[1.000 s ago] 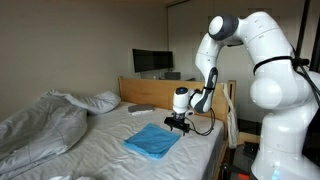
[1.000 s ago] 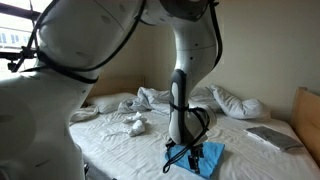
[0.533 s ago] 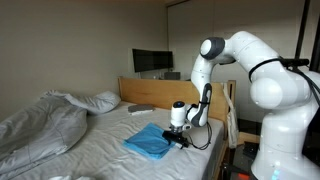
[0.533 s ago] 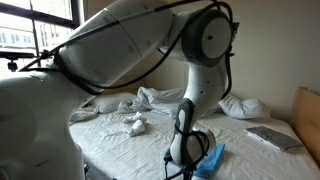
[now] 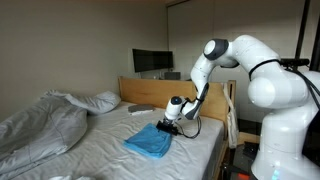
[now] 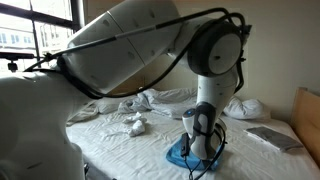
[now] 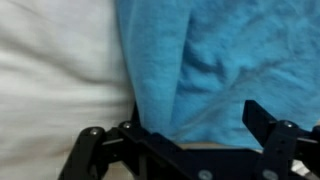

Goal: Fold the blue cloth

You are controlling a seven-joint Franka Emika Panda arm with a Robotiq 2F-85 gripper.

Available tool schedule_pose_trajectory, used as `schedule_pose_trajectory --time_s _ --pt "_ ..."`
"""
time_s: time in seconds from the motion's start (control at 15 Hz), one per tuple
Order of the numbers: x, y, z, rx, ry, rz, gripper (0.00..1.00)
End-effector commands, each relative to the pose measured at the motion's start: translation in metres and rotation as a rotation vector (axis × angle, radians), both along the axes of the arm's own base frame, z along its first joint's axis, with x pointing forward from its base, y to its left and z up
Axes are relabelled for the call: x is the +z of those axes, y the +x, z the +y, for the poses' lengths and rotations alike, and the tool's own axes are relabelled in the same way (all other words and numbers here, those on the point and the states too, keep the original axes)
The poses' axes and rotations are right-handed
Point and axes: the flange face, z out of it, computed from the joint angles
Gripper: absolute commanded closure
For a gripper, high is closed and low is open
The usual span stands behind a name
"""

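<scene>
The blue cloth (image 5: 150, 142) lies on the white bed sheet (image 5: 110, 150) near the bed's right edge, with a fold line running through it in the wrist view. My gripper (image 5: 169, 124) is tilted low over the cloth's far right corner. It hides most of the blue cloth (image 6: 180, 158) where my gripper (image 6: 197, 148) stands in front. In the wrist view the blue cloth (image 7: 220, 60) fills the upper right, and my gripper (image 7: 190, 128) is open, its black fingers (image 7: 258, 120) spread over the cloth's edge, holding nothing.
A rumpled grey-white duvet (image 5: 40, 125) and a pillow (image 5: 100, 100) cover the bed's left side. The wooden headboard (image 5: 140, 90) stands behind, with a monitor (image 5: 152, 62) past it. A flat grey item (image 6: 272, 137) lies near the headboard. A crumpled white wad (image 6: 135, 124) sits mid-bed.
The arm has swung: the gripper dipped down at the cloth's right edge, then shifted toward its far corner and tilted. The jaws have stayed open. The cloth's right edge has been pushed in to the left.
</scene>
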Motion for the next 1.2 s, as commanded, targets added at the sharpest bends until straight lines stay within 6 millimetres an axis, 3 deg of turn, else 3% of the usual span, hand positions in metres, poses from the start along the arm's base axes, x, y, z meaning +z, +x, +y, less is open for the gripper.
schedule_pose_trajectory --time_s 0.0,0.2,0.4,0.47,0.6,0.67,0.73,1.13 --pt "0.004 0.040 -0.025 0.004 0.015 -0.193 0.00" --pt "0.018 0.042 -0.020 0.018 0.060 -0.342 0.00" --pt "0.014 0.024 0.001 0.039 0.154 -0.450 0.00" --pt "0.021 0.039 0.004 0.039 0.209 -0.440 0.00" --pt "0.018 0.023 0.017 0.031 0.330 -0.423 0.00" --pt "0.014 0.014 0.015 0.010 0.381 -0.422 0.00" --pt "0.025 -0.003 0.007 0.006 0.391 -0.417 0.00" --pt "0.021 -0.043 0.000 -0.109 0.315 -0.348 0.00"
